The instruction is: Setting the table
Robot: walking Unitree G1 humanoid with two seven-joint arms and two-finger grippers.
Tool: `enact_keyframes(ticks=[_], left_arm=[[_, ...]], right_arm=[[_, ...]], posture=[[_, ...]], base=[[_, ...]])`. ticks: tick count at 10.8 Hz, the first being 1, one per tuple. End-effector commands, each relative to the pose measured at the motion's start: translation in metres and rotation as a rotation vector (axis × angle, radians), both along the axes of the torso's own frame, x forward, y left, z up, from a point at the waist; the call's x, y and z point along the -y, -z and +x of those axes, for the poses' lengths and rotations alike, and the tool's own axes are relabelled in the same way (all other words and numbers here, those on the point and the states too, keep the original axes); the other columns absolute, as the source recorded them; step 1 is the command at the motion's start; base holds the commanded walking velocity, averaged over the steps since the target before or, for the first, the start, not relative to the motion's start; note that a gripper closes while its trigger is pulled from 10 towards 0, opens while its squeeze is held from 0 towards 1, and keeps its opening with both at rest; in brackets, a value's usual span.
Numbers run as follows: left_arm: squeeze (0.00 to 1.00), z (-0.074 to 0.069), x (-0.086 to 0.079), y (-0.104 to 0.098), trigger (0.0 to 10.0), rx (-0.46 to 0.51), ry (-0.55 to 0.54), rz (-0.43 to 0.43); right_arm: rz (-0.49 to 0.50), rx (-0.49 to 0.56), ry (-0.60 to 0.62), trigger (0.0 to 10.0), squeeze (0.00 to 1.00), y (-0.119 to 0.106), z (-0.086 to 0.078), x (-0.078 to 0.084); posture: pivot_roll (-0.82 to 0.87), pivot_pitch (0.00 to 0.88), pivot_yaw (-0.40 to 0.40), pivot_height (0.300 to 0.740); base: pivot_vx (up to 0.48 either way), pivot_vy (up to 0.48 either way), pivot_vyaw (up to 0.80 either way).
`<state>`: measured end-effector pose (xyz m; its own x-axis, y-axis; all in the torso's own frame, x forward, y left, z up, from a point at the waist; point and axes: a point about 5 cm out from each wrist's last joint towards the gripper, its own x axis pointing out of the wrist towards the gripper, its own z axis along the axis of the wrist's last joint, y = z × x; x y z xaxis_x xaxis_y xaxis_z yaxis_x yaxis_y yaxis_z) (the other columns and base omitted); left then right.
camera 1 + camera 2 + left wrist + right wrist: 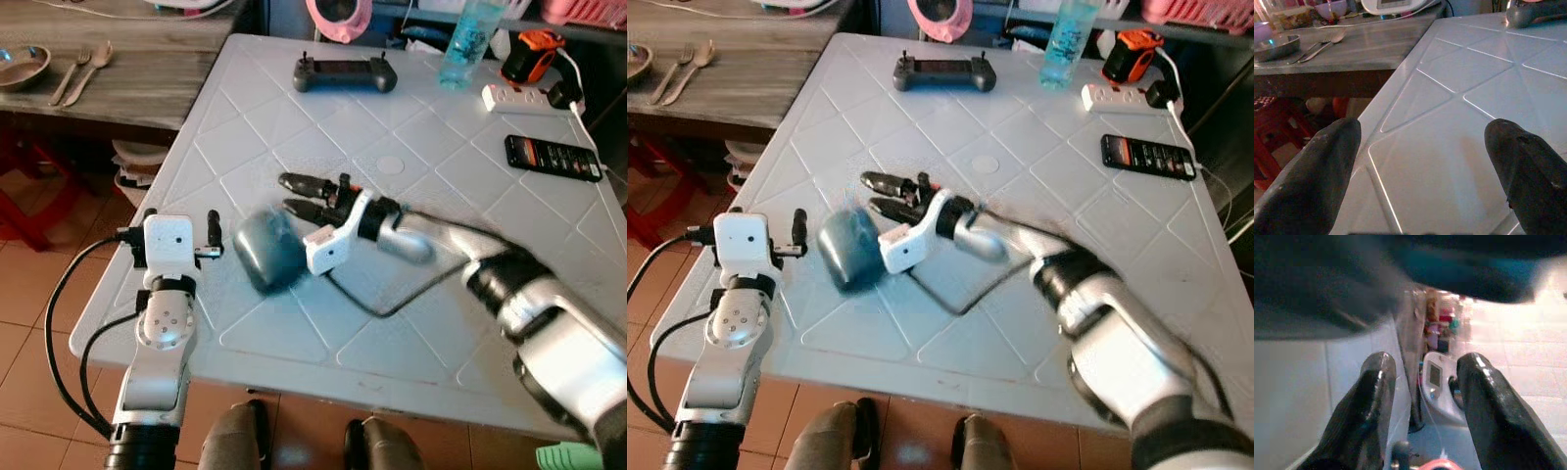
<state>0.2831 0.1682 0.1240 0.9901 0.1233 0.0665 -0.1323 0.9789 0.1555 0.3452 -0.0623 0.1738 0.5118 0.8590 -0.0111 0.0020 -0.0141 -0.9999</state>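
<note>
Two black fingers of the right claw (299, 195) stand a little apart, empty, above the white diamond-embossed plastic table (441, 157), just beside a blurred, rounded grey-blue cup (268, 250) lying there. The left claw (177, 227) gapes wide, empty, at the table's edge. A metal bowl (22, 65), fork (71, 74) and spoon (90, 70) sit on the wooden side table (137, 83).

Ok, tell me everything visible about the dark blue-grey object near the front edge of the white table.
The blue-grey object is rounded and bowl- or cup-like, matte, and blurred, so its detail and which way it faces are unclear. It sits on the white table between the left gripper and the right gripper, against the right wrist. Neither gripper holds it.
</note>
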Motion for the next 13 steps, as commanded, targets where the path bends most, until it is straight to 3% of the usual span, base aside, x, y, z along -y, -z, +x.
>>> enact_keyframes(ticks=[1,3,5,8,10,13], left_arm=[[0.0,-0.002,-0.003,0.001,10.0,-0.009,-0.009,-0.006],[0.0,-0.004,-0.007,0.001,10.0,-0.019,-0.017,-0.011],[0.0,-0.006,-0.009,0.002,10.0,-0.024,-0.019,-0.007],[0.0,-0.007,-0.008,0.002,10.0,-0.026,-0.023,-0.01],[0.0,-0.009,-0.009,0.003,10.0,-0.028,-0.022,-0.006],[0.0,-0.01,-0.011,0.003,10.0,-0.026,-0.028,0.0]], right_arm=[[0.032,-0.013,0.03,10.0,0.0,-0.004,0.002,0.005],[0.187,-0.173,0.139,10.0,0.0,0.003,0.002,0.023],[0.271,-0.327,0.083,10.0,0.0,-0.003,-0.009,0.036],[0.182,-0.521,0.069,10.0,0.0,0.003,-0.018,0.057],[0.079,-0.647,-0.019,10.0,0.0,0.013,-0.041,0.056],[0.114,-0.689,-0.03,10.0,0.0,0.008,-0.048,0.057]], posture=[[0.03,0.121,-0.01,0.74],[0.04,0.13,-0.004,0.74],[0.04,0.132,-0.004,0.74],[0.04,0.132,-0.005,0.74],[0.04,0.127,-0.003,0.74],[0.04,0.126,-0.005,0.74]], base=[[0.0,0.0,0.0],[0.0,0.0,0.0],[0.0,0.0,0.0],[0.0,0.0,0.0],[0.0,0.0,0.0],[0.0,0.0,0.0]])
